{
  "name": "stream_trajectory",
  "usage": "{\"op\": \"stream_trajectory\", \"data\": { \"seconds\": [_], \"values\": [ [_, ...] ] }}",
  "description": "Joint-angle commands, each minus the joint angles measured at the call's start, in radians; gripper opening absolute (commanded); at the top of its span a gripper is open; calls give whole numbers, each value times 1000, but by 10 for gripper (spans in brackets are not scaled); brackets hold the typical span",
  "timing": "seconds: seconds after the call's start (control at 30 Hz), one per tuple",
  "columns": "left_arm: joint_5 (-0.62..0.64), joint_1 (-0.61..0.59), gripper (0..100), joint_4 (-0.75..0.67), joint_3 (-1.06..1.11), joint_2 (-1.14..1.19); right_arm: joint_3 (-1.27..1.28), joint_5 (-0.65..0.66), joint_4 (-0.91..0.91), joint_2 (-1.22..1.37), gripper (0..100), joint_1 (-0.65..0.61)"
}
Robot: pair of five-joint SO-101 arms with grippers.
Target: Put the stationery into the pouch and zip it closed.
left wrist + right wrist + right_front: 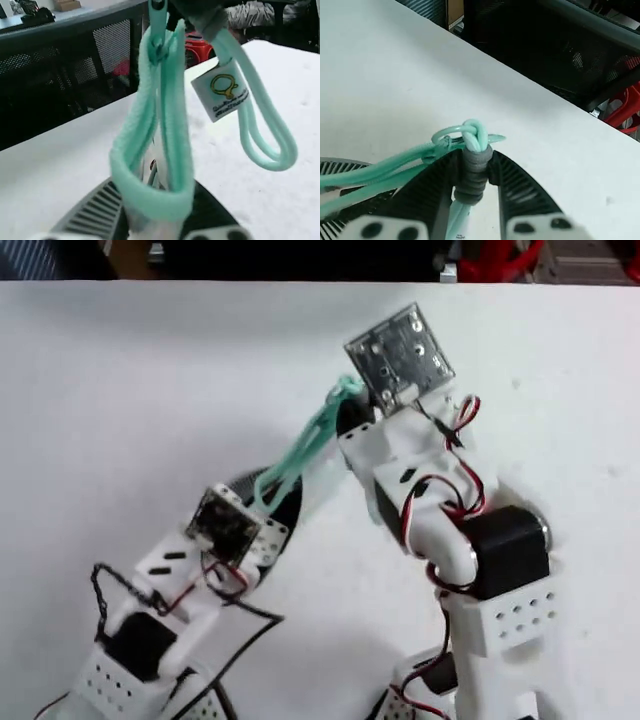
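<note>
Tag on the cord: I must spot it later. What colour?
Tag is white with a yellow emblem, clearest in the left wrist view.

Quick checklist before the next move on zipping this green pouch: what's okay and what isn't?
1. Left hand clamped on the pouch end: ok.
2. Right hand shut on the pull cord: ok.
3. Pouch held taut between both hands in the high view: ok.
4. Pull cord held between the right hand's fingers, near the tips: ok.
5. Zip fully closed: cannot tell.
6. Everything packed inside: cannot tell.
</note>
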Motion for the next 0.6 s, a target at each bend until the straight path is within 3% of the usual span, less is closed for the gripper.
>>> {"op": "stream_trajectory", "data": {
  "seconds": [0.0, 0.17, 0.57],
  "values": [
    [15, -39, 23, -81, 57, -131, -114, -31, 59, 10, 18, -45],
    [15, -62, 22, -91, 127, -222, -213, -43, 185, 15, 18, -226],
    [17, -113, 22, -89, 126, -222, -262, 51, 338, 19, 18, -519]
  ]
}}
